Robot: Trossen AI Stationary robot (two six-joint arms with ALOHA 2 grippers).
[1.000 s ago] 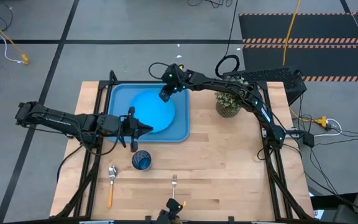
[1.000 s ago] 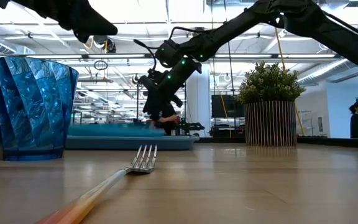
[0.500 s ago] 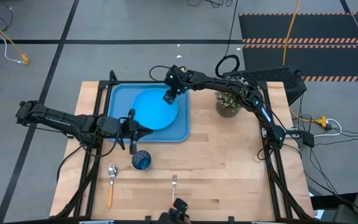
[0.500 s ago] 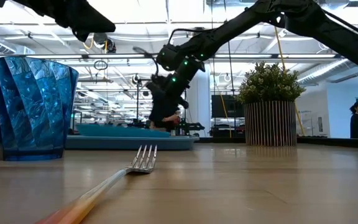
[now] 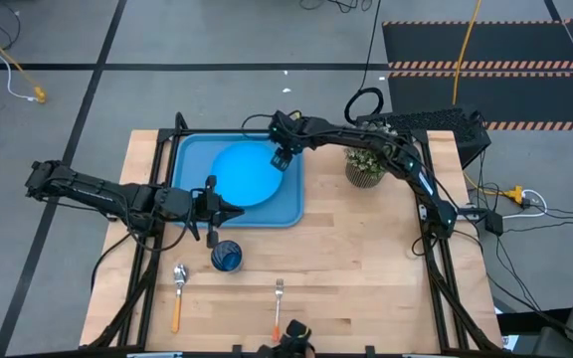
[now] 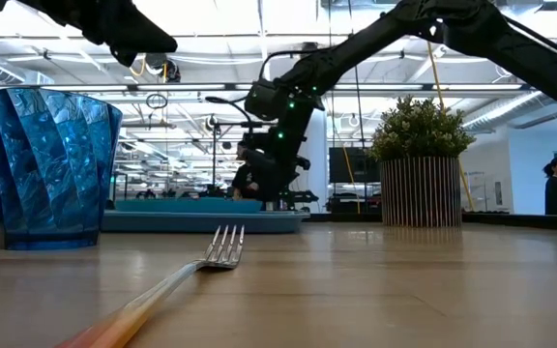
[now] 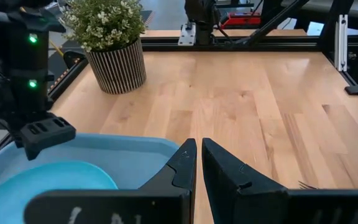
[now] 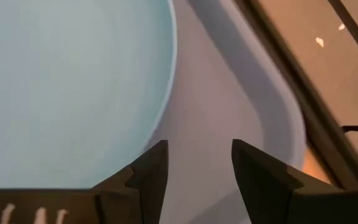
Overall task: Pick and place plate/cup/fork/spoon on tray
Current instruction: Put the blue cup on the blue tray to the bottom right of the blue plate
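Observation:
The round bright-blue plate point(image 5: 247, 175) lies flat in the light-blue tray point(image 5: 191, 157) at the table's far left; it also shows in the right wrist view point(image 8: 73, 87). My right gripper point(image 5: 281, 159) is open just over the plate's right edge, and its fingers point(image 8: 148, 177) stand above the tray floor point(image 8: 229, 99). My left gripper point(image 5: 235, 206) is shut and empty over the tray's near rim; it also shows in its own wrist view point(image 7: 199, 158). The blue cup point(image 5: 226, 257), the spoon point(image 5: 178, 293) and the fork point(image 5: 279, 296) rest on the wood near the front.
A potted plant point(image 5: 366, 164) stands right of the tray, close to my right arm. In the low view the cup point(image 6: 54, 166) and the fork point(image 6: 177, 280) lie nearest the camera. Bare wood shows across the table's right half point(image 5: 366, 259).
My right gripper has gone toward the table's right and near edges and come down by the plate's right edge. The plate has shifted slightly right in the tray; its right side, raised half a second ago, now lies flat.

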